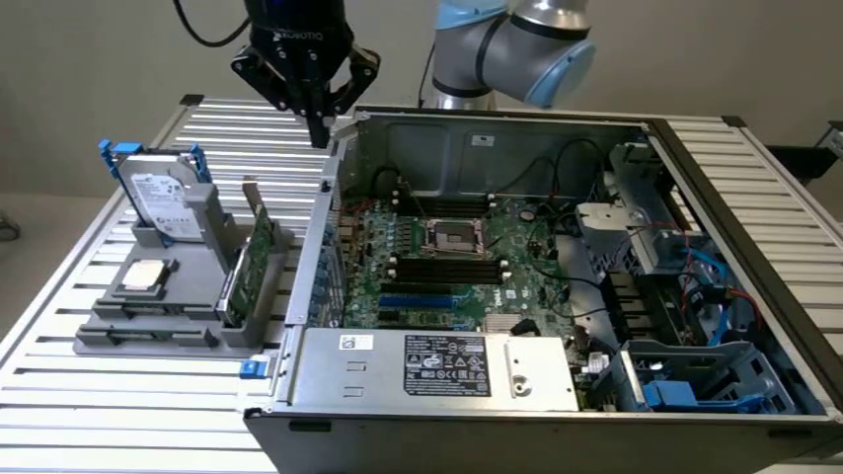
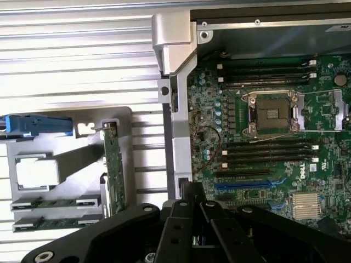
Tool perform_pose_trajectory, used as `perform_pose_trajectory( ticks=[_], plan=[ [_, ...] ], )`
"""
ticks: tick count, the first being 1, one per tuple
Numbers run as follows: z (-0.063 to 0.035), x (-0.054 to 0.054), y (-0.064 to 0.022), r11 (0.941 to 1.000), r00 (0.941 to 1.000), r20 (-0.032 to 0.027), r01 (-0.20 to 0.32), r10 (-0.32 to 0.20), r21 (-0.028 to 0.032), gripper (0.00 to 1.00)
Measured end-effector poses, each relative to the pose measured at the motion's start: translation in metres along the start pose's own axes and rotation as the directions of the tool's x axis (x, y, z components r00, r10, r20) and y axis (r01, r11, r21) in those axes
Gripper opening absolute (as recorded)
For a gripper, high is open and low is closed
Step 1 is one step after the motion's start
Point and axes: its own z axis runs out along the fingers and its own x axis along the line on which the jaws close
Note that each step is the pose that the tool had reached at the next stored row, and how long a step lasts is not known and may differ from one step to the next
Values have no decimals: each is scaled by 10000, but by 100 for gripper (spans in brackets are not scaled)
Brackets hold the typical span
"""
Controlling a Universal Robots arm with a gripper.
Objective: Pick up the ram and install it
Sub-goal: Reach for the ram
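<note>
The tool [image 1: 320, 133], pressed together and empty, is hovering well apart from the ram [image 2: 52, 203] lying in its holder [image 2: 71, 160].

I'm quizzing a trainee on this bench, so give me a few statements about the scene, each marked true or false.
1. The gripper is shut and holds nothing. True.
2. The hard drive sits inside the computer case. False: it stands upright in the grey holder, outside the case.
3. A ram stick lies in the holder, apart from the gripper. True.
4. The green card lies flat on the table. False: it stands on edge in the holder.
</note>
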Motion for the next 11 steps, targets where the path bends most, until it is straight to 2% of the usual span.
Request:
perform_pose_trajectory(
  ticks=[5, 11],
  plan=[
    [30, 214, -39, 10000, 10000, 0, 0, 0, 0, 11],
    [47, 364, -111, 10000, 10000, -6, 1, -1, 0, 11]
  ],
)
